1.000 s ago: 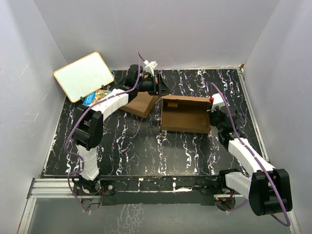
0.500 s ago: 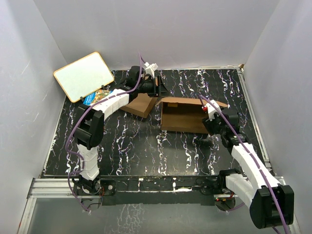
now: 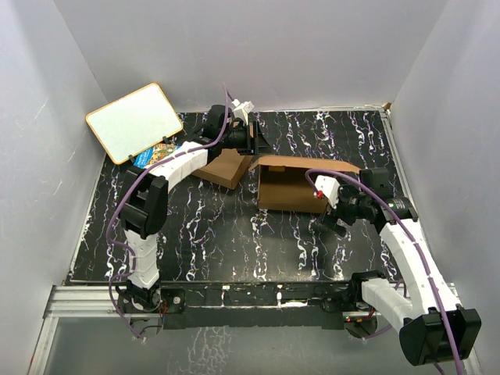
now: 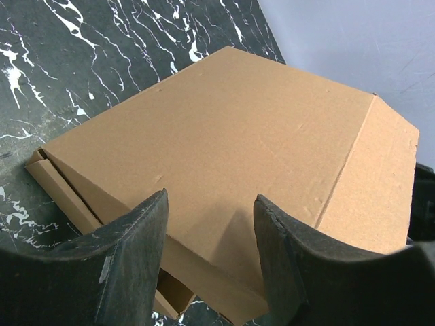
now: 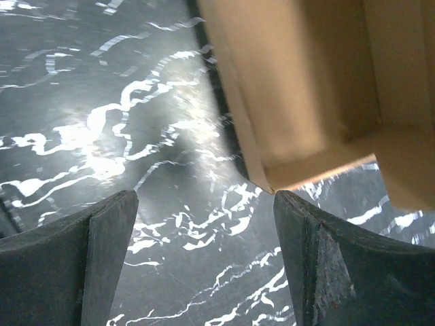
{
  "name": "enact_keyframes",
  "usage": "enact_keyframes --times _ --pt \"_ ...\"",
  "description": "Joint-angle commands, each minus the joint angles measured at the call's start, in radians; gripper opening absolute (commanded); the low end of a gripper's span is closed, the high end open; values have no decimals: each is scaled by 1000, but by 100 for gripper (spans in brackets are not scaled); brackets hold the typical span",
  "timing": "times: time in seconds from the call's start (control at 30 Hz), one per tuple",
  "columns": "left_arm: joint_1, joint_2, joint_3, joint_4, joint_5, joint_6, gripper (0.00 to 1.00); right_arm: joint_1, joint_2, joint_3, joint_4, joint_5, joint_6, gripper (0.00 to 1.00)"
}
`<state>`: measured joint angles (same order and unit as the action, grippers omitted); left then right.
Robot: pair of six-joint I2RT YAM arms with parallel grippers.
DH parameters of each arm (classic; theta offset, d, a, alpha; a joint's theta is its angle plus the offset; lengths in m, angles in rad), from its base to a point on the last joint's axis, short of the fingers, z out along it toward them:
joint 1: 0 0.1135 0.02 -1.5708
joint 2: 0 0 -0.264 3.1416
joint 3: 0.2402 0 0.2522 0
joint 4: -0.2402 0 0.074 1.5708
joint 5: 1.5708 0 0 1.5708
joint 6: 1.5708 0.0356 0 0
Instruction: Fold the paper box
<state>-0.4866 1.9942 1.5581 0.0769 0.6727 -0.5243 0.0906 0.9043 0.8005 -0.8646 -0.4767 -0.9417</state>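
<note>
The paper box (image 3: 291, 191) is brown cardboard and lies mid-table. Its long top flap (image 3: 312, 164) slants low over the rear edge. My right gripper (image 3: 333, 223) hangs open just off the box's near right corner, touching nothing. In the right wrist view the box corner (image 5: 306, 102) is blurred at the upper right, and bare table shows between the gripper's (image 5: 205, 197) fingers. My left gripper (image 3: 254, 143) is at the back, over a second flat brown cardboard box (image 3: 226, 168). Its jaws stand part open at the paper box's top flap, pinching nothing.
A white board with a tan rim (image 3: 134, 123) leans at the back left, with a colourful book (image 3: 152, 158) beneath it. White walls close in the black marbled table (image 3: 234, 234) on three sides. A purple cable loops over each arm.
My right gripper has opened, let go of the paper box's right side and drawn back toward the near edge. The top flap has dropped lower. The left arm has not moved.
</note>
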Motion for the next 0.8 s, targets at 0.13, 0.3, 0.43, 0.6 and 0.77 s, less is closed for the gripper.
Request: enact_keyframes --times 0.13,0.3,0.43,0.6,0.77 --pt "-4 6 38 -15 9 16 51 -3 71 235 -323 -424 -227 87" --pt "-4 4 33 -28 13 29 51 -2 148 435 -247 -544 -35 77" --pt "-4 -1 28 -35 14 38 51 -16 231 550 -19 -553 319 55" --pt "-4 1 23 -21 18 30 51 -111 363 577 241 -482 647 43" --pt "-4 0 20 -12 24 23 51 -175 501 558 268 -414 687 33"
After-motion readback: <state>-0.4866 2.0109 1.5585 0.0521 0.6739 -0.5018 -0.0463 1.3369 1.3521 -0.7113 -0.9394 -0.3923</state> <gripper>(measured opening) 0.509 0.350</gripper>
